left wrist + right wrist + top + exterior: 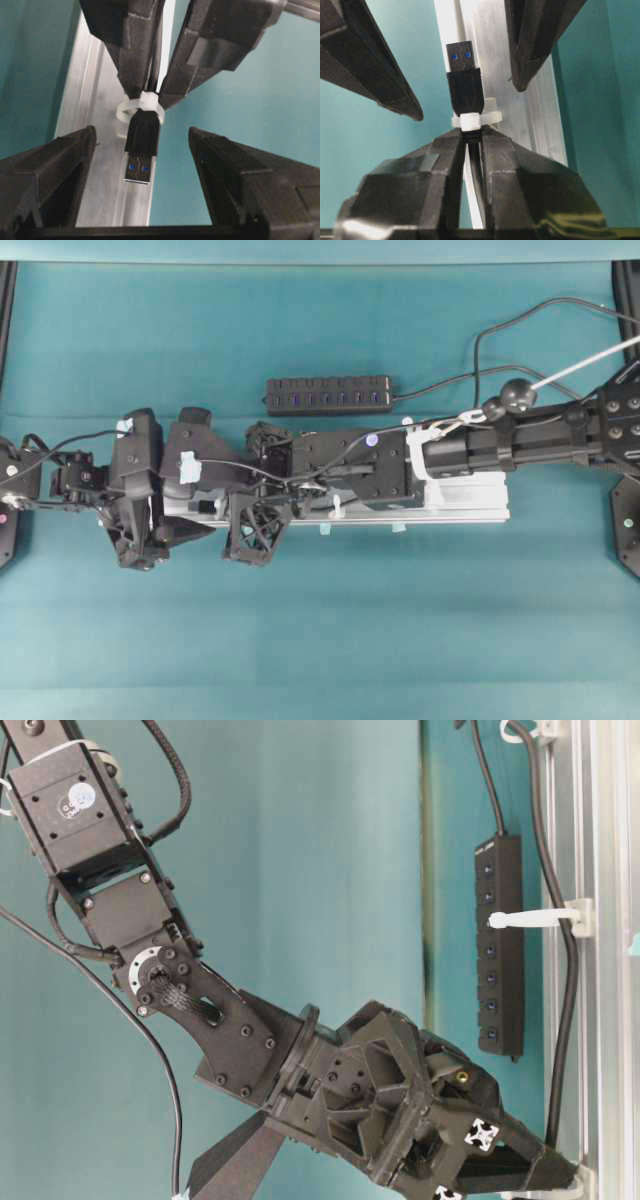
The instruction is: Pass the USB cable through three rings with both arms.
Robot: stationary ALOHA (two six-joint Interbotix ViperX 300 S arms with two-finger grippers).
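Observation:
The USB cable's black plug (141, 145) pokes through a white ring (126, 108) on the silver rail. My right gripper (472, 131) is shut on the cable (479, 165) just behind that ring (490, 116). My left gripper (142, 129) is open, one jaw on each side of the plug, touching neither side. From table level the cable (563, 990) runs along the rail through a second ring (530, 918) down to the right gripper (560, 1175). A third ring (530, 730) shows at the top edge. Overhead, the plug shows between the grippers.
The aluminium rail (470, 502) lies across the teal table under both arms. A black hub strip with blue sockets (328, 395) lies behind it, its cord leading off to the right. One ring (337, 508) shows at the rail's front edge.

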